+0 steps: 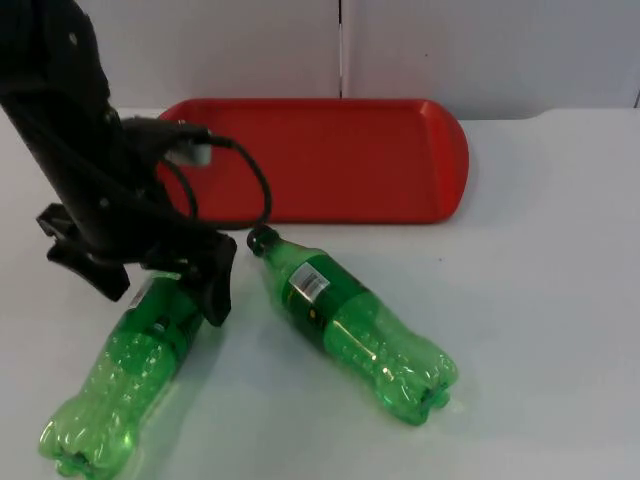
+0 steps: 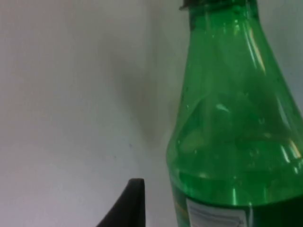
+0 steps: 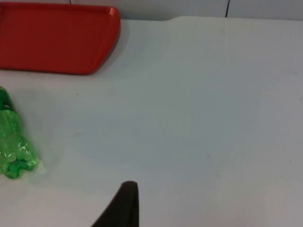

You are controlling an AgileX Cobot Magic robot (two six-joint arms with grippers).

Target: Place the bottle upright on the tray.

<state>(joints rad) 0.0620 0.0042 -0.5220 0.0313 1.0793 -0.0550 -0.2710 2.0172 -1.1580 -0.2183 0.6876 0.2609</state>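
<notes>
Two green bottles lie on their sides on the white counter: the left bottle at lower left of the top view and the second bottle at centre, its cap toward the red tray at upper centre. The left pincer hangs over the left bottle's neck, and its fingers are apart. The right arm waits, its pincer above bare counter.

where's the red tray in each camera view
top view: red tray at the table's far edge by the wall, beyond both bottles.
left wrist view: a green bottle's neck.
right wrist view: red tray by the wall, beyond a bottle base.
shared landmark: middle bottle, that same base.
</notes>
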